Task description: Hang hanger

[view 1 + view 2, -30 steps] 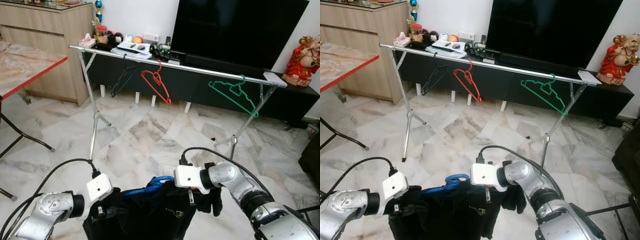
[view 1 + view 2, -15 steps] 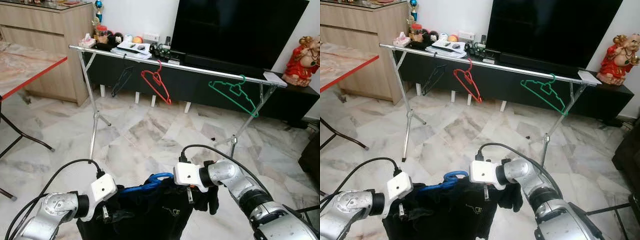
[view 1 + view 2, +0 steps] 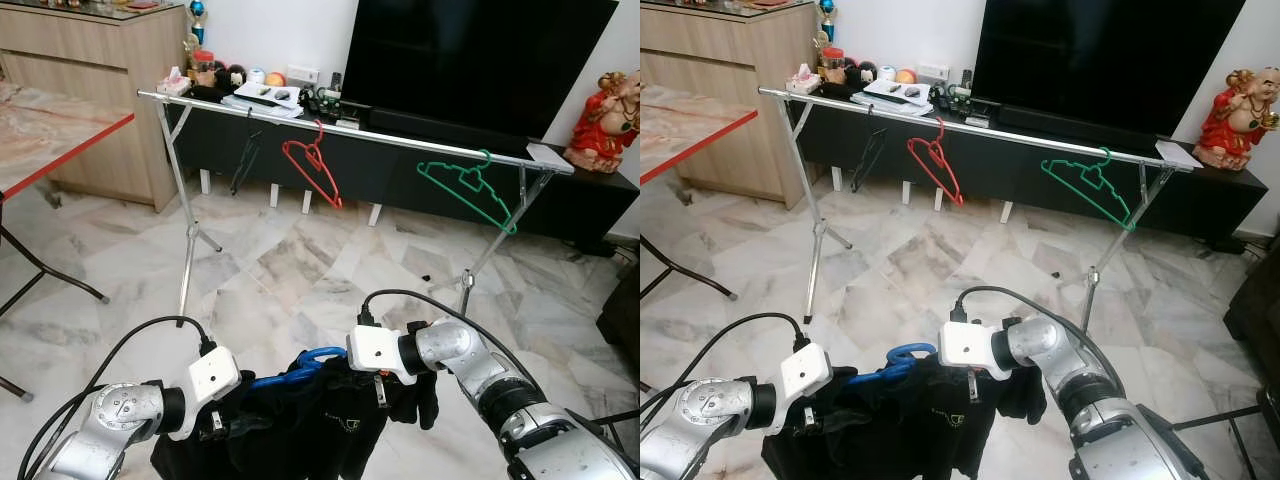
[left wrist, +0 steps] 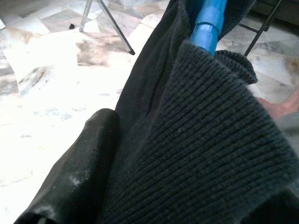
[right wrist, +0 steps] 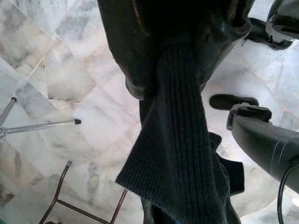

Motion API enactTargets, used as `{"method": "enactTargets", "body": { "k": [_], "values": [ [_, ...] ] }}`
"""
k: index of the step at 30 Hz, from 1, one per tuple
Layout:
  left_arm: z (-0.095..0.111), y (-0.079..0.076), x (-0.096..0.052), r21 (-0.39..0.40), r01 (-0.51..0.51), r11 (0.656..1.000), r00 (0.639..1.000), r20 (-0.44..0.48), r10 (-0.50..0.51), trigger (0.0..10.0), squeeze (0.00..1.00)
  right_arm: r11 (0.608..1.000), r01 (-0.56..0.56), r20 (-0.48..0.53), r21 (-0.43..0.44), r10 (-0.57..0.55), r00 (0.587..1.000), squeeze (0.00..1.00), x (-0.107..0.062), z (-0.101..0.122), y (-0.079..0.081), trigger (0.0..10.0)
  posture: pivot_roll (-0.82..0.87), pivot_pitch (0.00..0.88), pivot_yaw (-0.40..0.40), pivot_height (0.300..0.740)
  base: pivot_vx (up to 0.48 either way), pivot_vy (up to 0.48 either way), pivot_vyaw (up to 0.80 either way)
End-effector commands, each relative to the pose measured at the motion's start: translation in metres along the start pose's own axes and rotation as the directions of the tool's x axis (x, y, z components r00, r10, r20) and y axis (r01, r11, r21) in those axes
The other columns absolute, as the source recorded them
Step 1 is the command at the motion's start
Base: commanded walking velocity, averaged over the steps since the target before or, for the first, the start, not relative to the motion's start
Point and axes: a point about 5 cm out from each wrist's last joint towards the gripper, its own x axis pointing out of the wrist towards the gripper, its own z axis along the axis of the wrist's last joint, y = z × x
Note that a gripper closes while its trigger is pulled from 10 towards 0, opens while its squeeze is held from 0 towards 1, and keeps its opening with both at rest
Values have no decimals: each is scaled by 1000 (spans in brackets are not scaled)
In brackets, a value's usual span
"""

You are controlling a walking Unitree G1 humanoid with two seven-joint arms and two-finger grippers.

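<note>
Left eye view, set against a second ago: same room, same framing, so camera steady. Rail (image 3: 350,128) well beyond both sets of fingertips, far ahead and above, carrying a green hanger (image 3: 470,190), a red hanger (image 3: 315,170) and a black hanger (image 3: 243,150); the black one now hanging nearer to straight down than before, the other two unchanged. Black sweater (image 3: 320,430) slumped lower and bunched more on the left side, spanning the gap between the two grippers. Left gripper (image 3: 225,425) shifted inward toward the right gripper (image 3: 405,395), which sits much where it was. Blue hanger (image 3: 300,365) poking up out of the sweater's neck, between the two grippers and just above them, barely moved. Judged from this: garment being regathered on the hanger, no approach to the rail begun, hanging itself yet to come. Right wrist view: fingers (image 5: 126,42) clamped on a ribbed strip of the sweater, knit trailing down past the tips. Left wrist view: one finger (image 4: 79,168) lying flat against the knit, its partner buried behind fabric, so grip cannot be told; blue hanger just past the fingertip. Hanger shoulders hidden inside the sweater; lower hem cut off at the frame edge; hook's facing hard to make out.
</note>
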Motion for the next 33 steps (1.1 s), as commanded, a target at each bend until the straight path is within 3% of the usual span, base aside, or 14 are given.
{"method": "enactTargets", "body": {
  "k": [1, 7, 13, 33],
  "values": [
    [3, -1, 4, 16, 27, 1000, 1000, -8, -27, 0, 0, 999, 43, 42, -33, -42, 998, 0, -6, 11, -11, 0, 162, 0, -177, 740, 0, 0, 0],
    [3, -2, 3, 32, 48, 998, 999, -23, -47, 0, 0, 998, 42, 35, -36, -41, 999, 0, -7, 10, -11, 0, 161, 0, -177, 740, 0, 0, 0],
    [-3, 0, 0, 78, 51, 996, 994, -95, -43, 0, 0, 998, 40, 28, -38, -39, 999, 0, -7, 10, -11, 0, 163, 0, -177, 740, 0, 0, 0],
    [0, 6, 3, 103, 7, 995, 995, -98, 3, 0, 0, 999, 20, 33, -41, -19, 999, 0, -5, 11, -9, 0, 165, 0, -177, 740, 0, 0, 0]
  ]
}}
